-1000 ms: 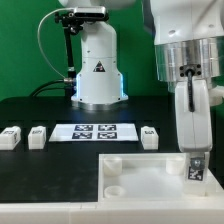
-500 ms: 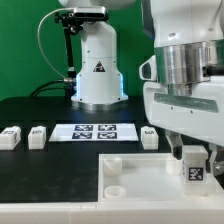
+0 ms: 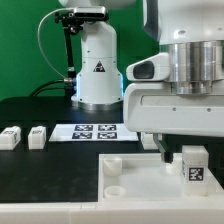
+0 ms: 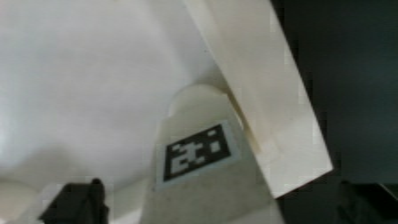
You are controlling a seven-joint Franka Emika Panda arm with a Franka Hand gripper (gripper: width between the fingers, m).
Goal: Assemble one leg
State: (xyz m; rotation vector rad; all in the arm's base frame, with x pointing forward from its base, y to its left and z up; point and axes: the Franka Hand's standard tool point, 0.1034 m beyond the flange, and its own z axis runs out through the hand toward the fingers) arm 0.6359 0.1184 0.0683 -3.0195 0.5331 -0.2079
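The leg [image 3: 193,168], a small white square post with a marker tag facing the camera, stands upright at the right end of the large white panel [image 3: 140,178], by its near rim. My gripper [image 3: 193,152] hangs straight above it, its broad side toward the camera. One finger [image 3: 163,149] shows to the exterior view's left of the leg, apart from it. The other finger is cut off by the frame edge. In the wrist view the leg [image 4: 205,150] stands between the two dark fingertips of the gripper [image 4: 222,205]. The jaws look open around it.
Two more white legs [image 3: 10,137] [image 3: 37,136] lie on the black table at the exterior view's left. The marker board [image 3: 95,131] lies behind the panel. The robot base [image 3: 98,70] stands at the back. The panel has round corner holes [image 3: 113,162].
The gripper has turned about a quarter turn over the leg, from narrow side to broad side facing the camera. The leg has stayed in place with a tag still facing the camera.
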